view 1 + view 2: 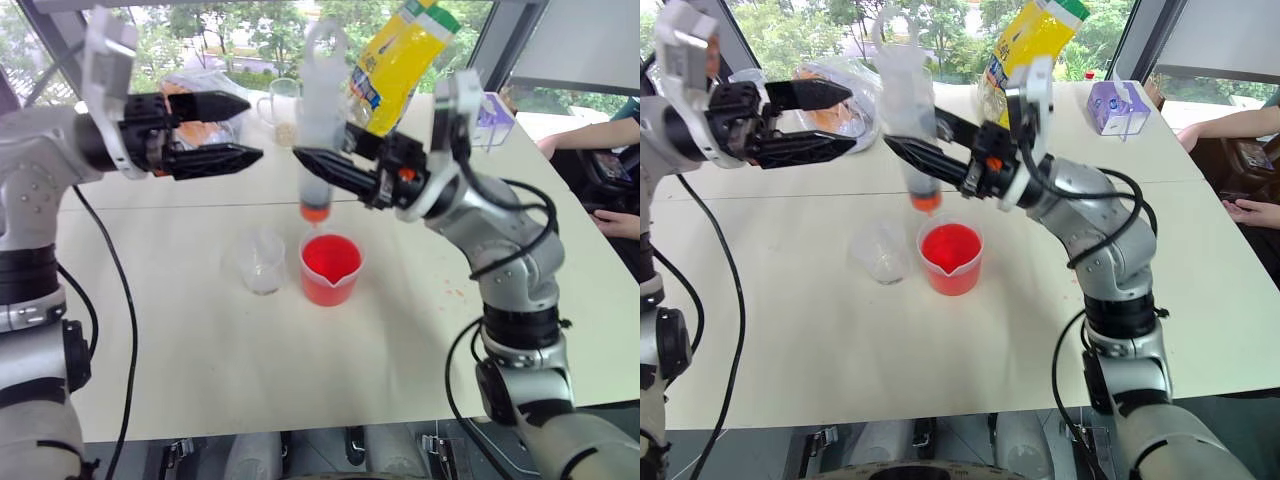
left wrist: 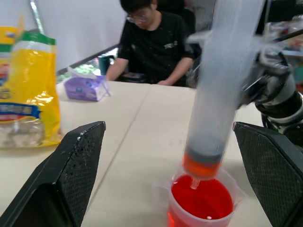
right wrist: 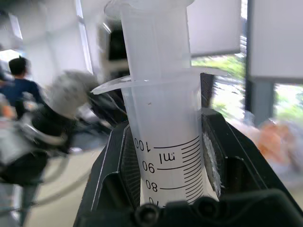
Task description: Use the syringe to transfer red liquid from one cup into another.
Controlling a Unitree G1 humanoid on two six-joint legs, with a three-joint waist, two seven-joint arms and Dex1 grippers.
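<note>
The syringe (image 1: 318, 130) stands upright above the table, and my right gripper (image 1: 322, 167) is shut on its clear barrel (image 3: 163, 142). A thin band of red liquid (image 2: 202, 165) sits at the bottom of the barrel. Its orange tip (image 1: 315, 212) hangs just over the spouted beaker (image 1: 330, 268), which is full of red liquid (image 2: 202, 201). The small clear cup (image 1: 262, 262) stands right beside the beaker, on its left, and looks empty. My left gripper (image 1: 232, 130) is open, level, a little to the left of the syringe and apart from it, its fingers (image 2: 78, 165) wide.
A yellow snack bag (image 1: 400, 60), a glass mug with grains (image 1: 283, 105), a clear plastic bag (image 1: 835, 110) and a purple tissue pack (image 1: 1118, 107) stand at the back of the white table (image 1: 200, 350). A person's arm (image 1: 590, 135) rests at the far right.
</note>
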